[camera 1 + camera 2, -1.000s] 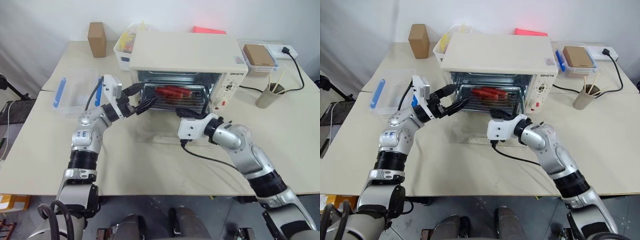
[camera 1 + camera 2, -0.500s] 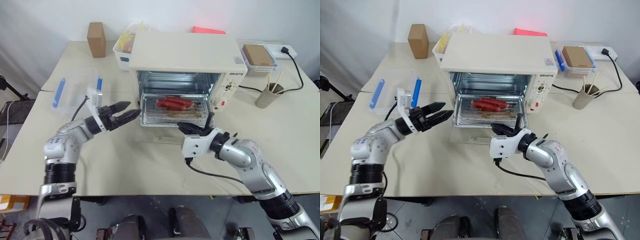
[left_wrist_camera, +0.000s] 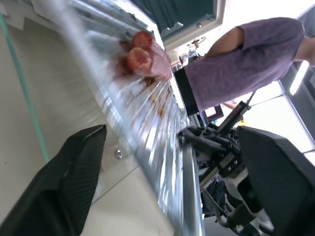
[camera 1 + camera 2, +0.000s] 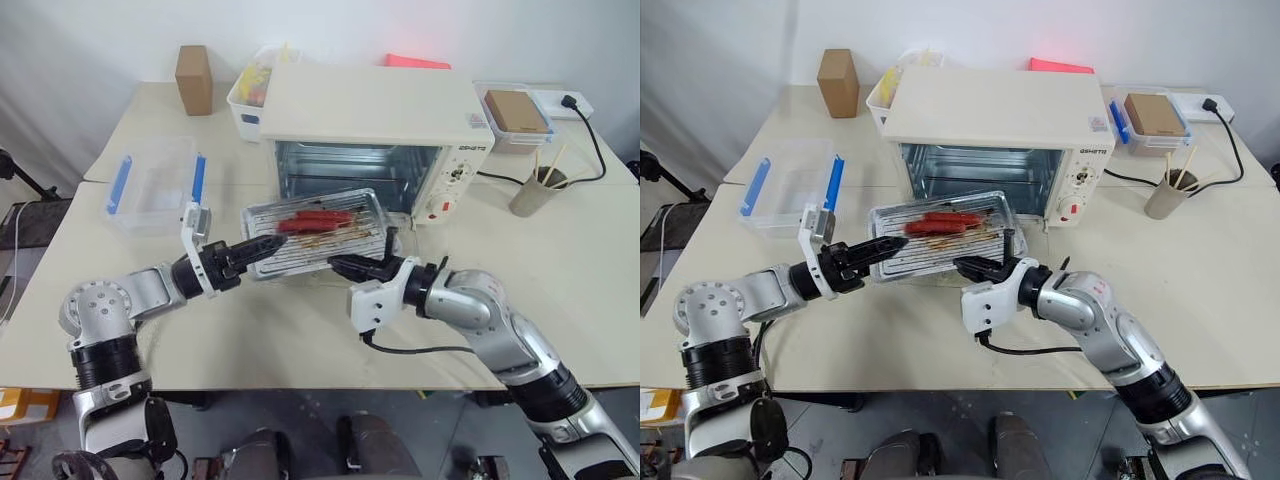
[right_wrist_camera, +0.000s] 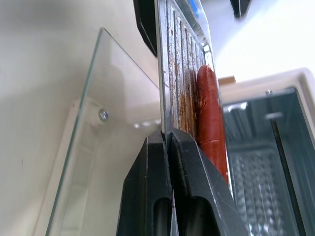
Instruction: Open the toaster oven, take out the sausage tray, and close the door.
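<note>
You have one sausage tray out of the toaster oven, held over the lowered door in front of the oven. Two red sausages lie on it. Your right gripper is pinched tight on the tray's near edge. Your left gripper has its fingers spread around the tray's left end.

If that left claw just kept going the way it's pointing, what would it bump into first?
Most likely the sausage tray. The left gripper points at the tray's near left edge, and the left wrist view shows its fingers open on either side of that rim, so the metal edge would meet it almost at once.
</note>
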Controlling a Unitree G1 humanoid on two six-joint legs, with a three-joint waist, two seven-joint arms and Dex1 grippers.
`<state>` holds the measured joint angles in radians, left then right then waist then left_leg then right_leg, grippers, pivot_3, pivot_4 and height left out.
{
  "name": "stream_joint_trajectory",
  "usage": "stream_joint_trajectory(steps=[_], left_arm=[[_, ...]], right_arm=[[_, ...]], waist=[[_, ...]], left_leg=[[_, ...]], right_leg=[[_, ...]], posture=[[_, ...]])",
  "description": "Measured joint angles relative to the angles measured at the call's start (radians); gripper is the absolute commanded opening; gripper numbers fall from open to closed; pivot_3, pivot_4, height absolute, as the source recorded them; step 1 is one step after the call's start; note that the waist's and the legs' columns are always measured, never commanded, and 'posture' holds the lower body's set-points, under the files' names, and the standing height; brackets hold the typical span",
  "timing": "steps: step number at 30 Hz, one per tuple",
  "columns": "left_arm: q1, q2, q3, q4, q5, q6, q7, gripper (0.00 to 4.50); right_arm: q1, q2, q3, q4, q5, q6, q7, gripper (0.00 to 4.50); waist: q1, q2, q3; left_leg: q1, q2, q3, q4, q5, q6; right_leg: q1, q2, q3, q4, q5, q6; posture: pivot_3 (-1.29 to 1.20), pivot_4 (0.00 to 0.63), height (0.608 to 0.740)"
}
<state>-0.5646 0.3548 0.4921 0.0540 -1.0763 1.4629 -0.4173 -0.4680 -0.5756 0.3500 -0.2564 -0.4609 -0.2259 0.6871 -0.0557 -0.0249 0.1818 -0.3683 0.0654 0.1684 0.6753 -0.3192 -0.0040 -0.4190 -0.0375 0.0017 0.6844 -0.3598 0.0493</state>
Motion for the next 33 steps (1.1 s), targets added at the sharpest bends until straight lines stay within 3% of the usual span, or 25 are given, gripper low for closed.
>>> stream_joint_trajectory(steps=[11, 13, 22, 28, 31, 33], left_arm=[[0.005, -0.082, 0.092, 0.004, -0.049, 0.068, 0.172, 0.13], [0.0, -0.096, 0.123, 0.027, -0.084, 0.09, 0.194, 0.03], [-0.03, -0.074, 0.231, 0.177, -0.237, 0.147, 0.38, 0.0], [0.093, 0.013, 0.217, 0.206, -0.509, 0.126, 0.508, 0.0], [0.233, 0.107, 0.137, 0.204, -0.736, 0.037, 0.597, 0.0], [0.302, 0.153, 0.115, 0.2, -0.816, -0.012, 0.616, 0.0]], right_arm=[[-0.019, -0.002, -0.005, 0.049, 0.029, -0.034, 0.021, 0.0], [-0.019, -0.003, -0.006, 0.057, 0.04, -0.038, 0.021, 0.0], [-0.014, -0.052, -0.046, 0.062, 0.13, -0.064, 0.056, 2.57], [0.098, -0.133, -0.189, 0.089, 0.29, -0.084, 0.068, 2.57], [0.17, -0.191, -0.288, 0.147, 0.39, -0.078, 0.101, 1.97], [0.218, -0.214, -0.332, 0.196, 0.457, -0.085, 0.138, 1.29]], waist=[[0.0, 0.0, 0.0], [0.001, 0.0, 0.0], [0.001, -0.002, 0.001], [-0.001, -0.002, 0.001], [0.0, -0.002, 0.001], [0.002, -0.002, 0.001]], left_leg=[[0.0, 0.0, 0.0, 0.001, 0.0, 0.0], [0.0, 0.0, 0.0, 0.002, 0.0, 0.0], [0.0, 0.0, -0.002, 0.003, 0.0, 0.0], [0.0, 0.0, -0.003, 0.002, 0.0, 0.0], [0.001, 0.0, -0.005, 0.002, 0.0, 0.0], [0.002, -0.001, -0.007, 0.003, 0.0, 0.0]], right_leg=[[0.0, 0.0, 0.0, 0.002, 0.0, 0.0], [0.0, 0.0, 0.0, 0.002, 0.0, 0.0], [0.0, -0.001, -0.001, 0.003, 0.0, 0.0], [0.001, -0.002, -0.002, 0.002, 0.0, 0.0], [0.003, -0.002, -0.003, 0.002, 0.0, 0.0], [0.006, -0.002, -0.005, 0.001, 0.0, -0.001]], posture=[[0.0, 0.15, 0.74], [0.0, 0.15, 0.74], [0.0, 0.15, 0.74], [0.0, 0.15, 0.74], [0.0, 0.15, 0.74], [0.0, 0.15, 0.74]])
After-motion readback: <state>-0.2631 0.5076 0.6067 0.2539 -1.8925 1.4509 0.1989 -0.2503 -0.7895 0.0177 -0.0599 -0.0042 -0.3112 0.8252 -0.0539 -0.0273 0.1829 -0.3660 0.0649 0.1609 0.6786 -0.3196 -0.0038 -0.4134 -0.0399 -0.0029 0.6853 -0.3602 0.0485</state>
